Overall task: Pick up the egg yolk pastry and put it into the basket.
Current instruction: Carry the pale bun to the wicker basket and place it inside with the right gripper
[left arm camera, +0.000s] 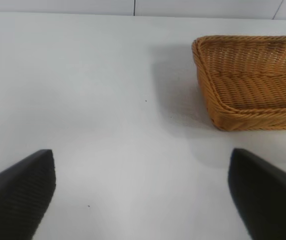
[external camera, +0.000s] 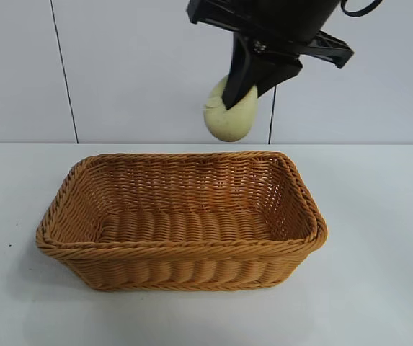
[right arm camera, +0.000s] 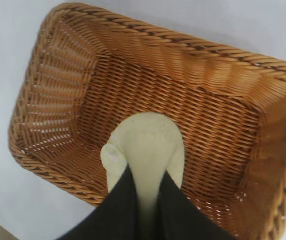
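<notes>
Pinching the egg yolk pastry (external camera: 229, 115) between its two black fingers (external camera: 243, 76), the right gripper (external camera: 233, 101) hangs in the air above the far rim of the basket (external camera: 181, 249). Its jaws are closed on the pastry, with only a narrow strip of pale dough showing between them in the right wrist view. The pastry bulges out below and ahead of the fingertips as a rounded yellow-cream lump (right arm camera: 145, 150), and a small dented knob sits on one side of it, just outside one jaw. Nothing supports the pastry from beneath; it touches only the fingers and is clear of the wicker.

Directly beyond the jaws in the right wrist view lies the basket's woven floor (right arm camera: 133, 90), with the sloping walls and thick braided rim framing it on all sides. The basket rests on the white table (external camera: 379, 288).

Parked high over the table, the left gripper (left arm camera: 143, 195) points forward with its jaws spread wide and nothing between them. Only bare tabletop lies between its two dark fingertips (left arm camera: 20, 192). One corner of the basket (left arm camera: 252, 75) stands ahead of the jaws and off to the side of one finger, well apart from it.
</notes>
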